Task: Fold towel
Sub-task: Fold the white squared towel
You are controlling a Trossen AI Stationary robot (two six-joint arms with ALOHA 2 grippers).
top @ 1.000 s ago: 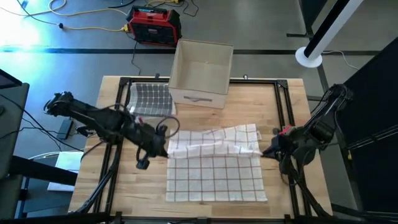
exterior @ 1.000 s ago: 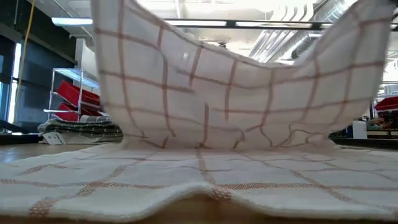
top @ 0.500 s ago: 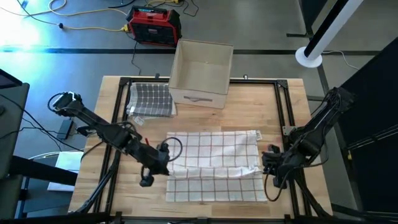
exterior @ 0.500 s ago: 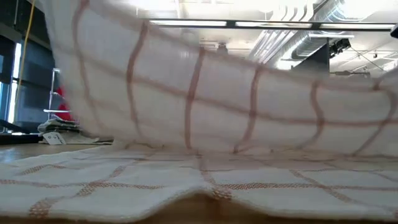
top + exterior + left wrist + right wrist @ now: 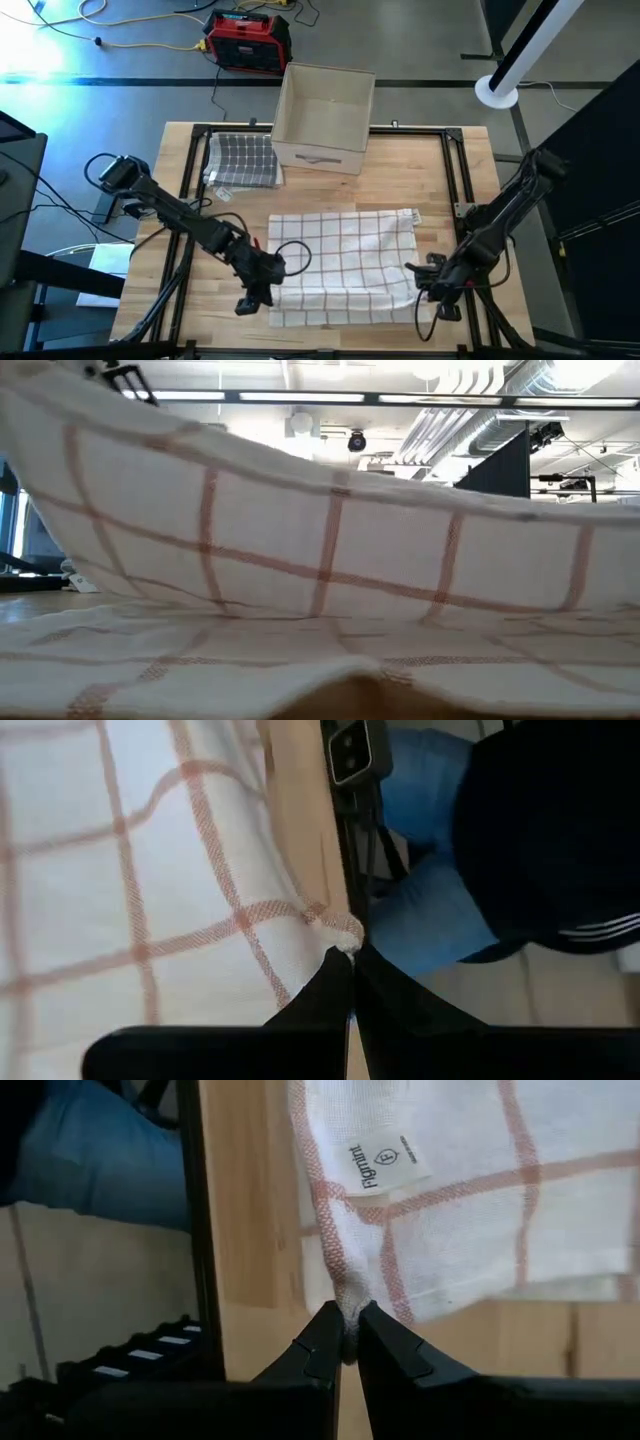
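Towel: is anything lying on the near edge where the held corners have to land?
Nothing visible. The left gripper and right gripper each pinch a corner of the towel above its near edge, which lies bare; the cardboard box and dark cloth sit at the table's far side.

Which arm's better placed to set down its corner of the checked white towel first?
Neither clearly: left gripper and right gripper, each shut on a corner of the red-checked white towel, sit level near the front edge.
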